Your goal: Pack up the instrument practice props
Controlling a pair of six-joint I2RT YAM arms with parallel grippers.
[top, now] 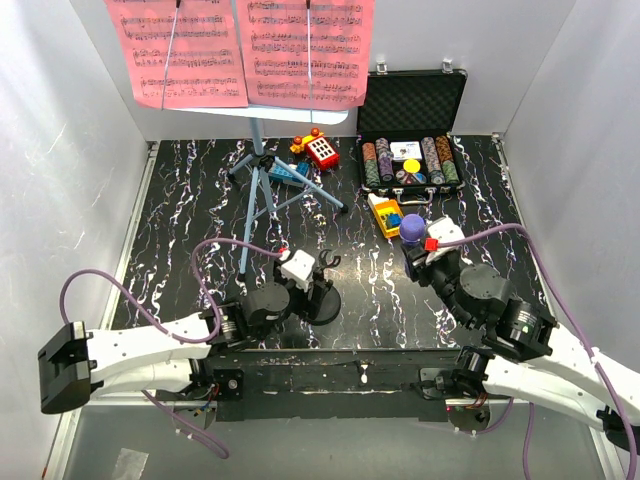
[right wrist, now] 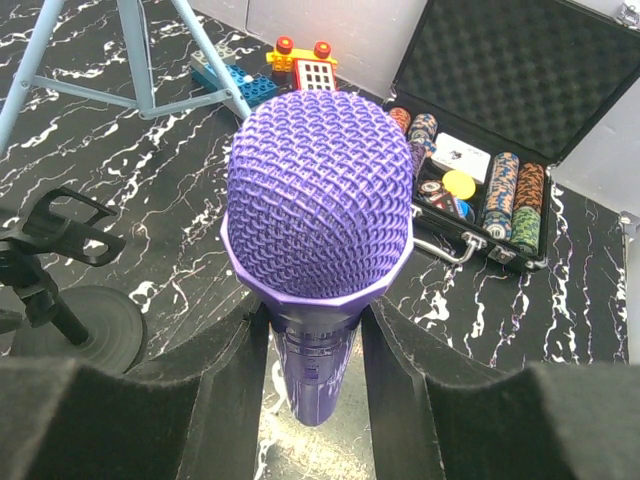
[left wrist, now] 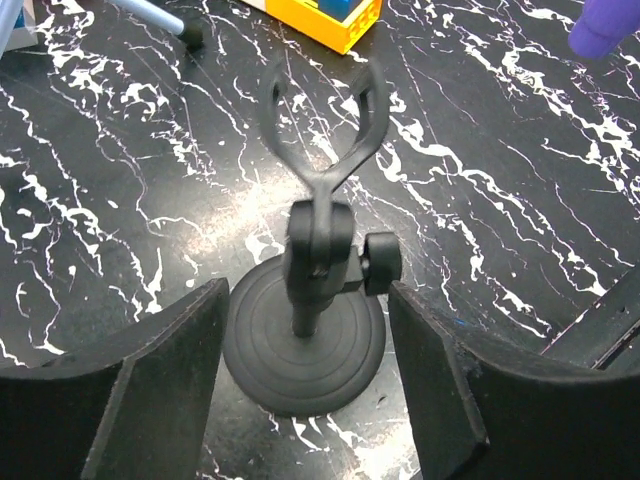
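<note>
Left gripper (left wrist: 305,300), jaws apart, straddles the black mic stand (left wrist: 305,345) without gripping it; the stand sits upright on the marbled surface (left wrist: 100,200). Right gripper (right wrist: 315,335) clenches the purple microphone (right wrist: 320,190) by its handle, near the open chip case (right wrist: 480,120).

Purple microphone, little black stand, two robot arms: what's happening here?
The right gripper holds the purple microphone by its handle. The left gripper is open, its fingers either side of the stem of the black mic stand, which sits on the table. The blue music stand with its pink pages stands at the back, not yet packed.
</note>
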